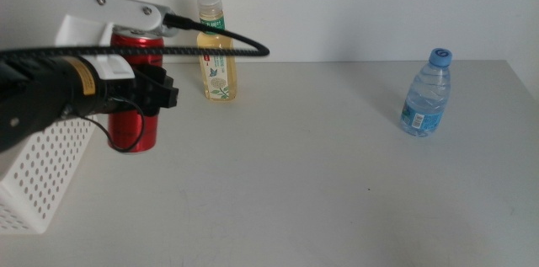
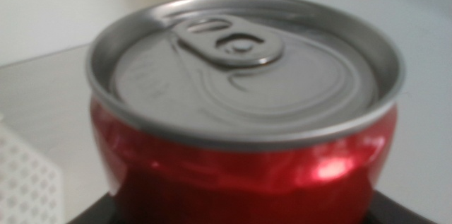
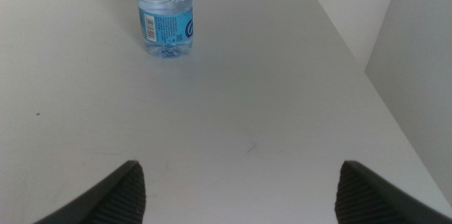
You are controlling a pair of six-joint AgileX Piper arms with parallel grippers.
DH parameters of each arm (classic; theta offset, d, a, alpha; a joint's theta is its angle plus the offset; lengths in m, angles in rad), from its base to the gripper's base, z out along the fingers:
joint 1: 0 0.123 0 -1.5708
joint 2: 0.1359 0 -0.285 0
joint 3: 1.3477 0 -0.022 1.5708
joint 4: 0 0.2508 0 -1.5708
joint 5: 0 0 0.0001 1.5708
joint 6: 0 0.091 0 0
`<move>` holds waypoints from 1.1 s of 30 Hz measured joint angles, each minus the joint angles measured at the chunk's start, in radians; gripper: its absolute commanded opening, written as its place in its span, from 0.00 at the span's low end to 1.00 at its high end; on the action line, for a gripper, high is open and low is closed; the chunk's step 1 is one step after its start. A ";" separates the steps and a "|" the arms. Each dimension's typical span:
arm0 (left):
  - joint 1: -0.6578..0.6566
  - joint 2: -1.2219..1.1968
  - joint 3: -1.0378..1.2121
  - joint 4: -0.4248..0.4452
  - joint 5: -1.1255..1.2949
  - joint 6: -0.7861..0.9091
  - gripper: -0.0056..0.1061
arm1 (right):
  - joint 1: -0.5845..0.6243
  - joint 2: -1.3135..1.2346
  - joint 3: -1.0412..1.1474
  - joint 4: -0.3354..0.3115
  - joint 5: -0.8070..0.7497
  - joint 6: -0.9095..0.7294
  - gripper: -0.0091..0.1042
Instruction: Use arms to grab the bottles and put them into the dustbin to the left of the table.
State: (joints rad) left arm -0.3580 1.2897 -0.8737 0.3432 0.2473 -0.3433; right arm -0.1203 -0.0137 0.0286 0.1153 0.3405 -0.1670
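Nearest the lens, the red soda can is clamped by the left gripper, just right of the dustbin. Behind the can stands the pale-yellow bottle; far right of it, the water bottle. The right gripper is held spread, facing that bottle.

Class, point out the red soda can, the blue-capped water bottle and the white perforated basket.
Red metal soda can (image 2: 244, 171): left wrist view, red side wall.
Clear blue-capped water bottle (image 1: 425, 98): middle view, body.
White perforated plastic basket (image 1: 42, 174): middle view, holed wall.
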 measured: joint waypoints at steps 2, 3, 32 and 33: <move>0.003 -0.009 -0.070 -0.043 0.142 0.048 0.04 | 0.000 0.000 0.000 0.000 0.000 0.000 0.91; 0.008 -0.010 -0.097 -0.070 0.209 0.080 0.04 | 0.000 0.000 0.000 0.000 0.000 0.000 0.91; 0.580 0.346 -0.779 -0.366 0.989 0.589 0.04 | 0.000 0.000 0.000 0.000 0.000 0.000 0.91; 0.592 0.361 -0.789 -0.366 0.996 0.593 0.04 | 0.000 0.000 0.000 0.000 0.000 0.000 0.91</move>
State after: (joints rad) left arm 0.2335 1.6510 -1.6632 -0.0231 1.2433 0.2496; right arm -0.1203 -0.0137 0.0286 0.1153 0.3405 -0.1670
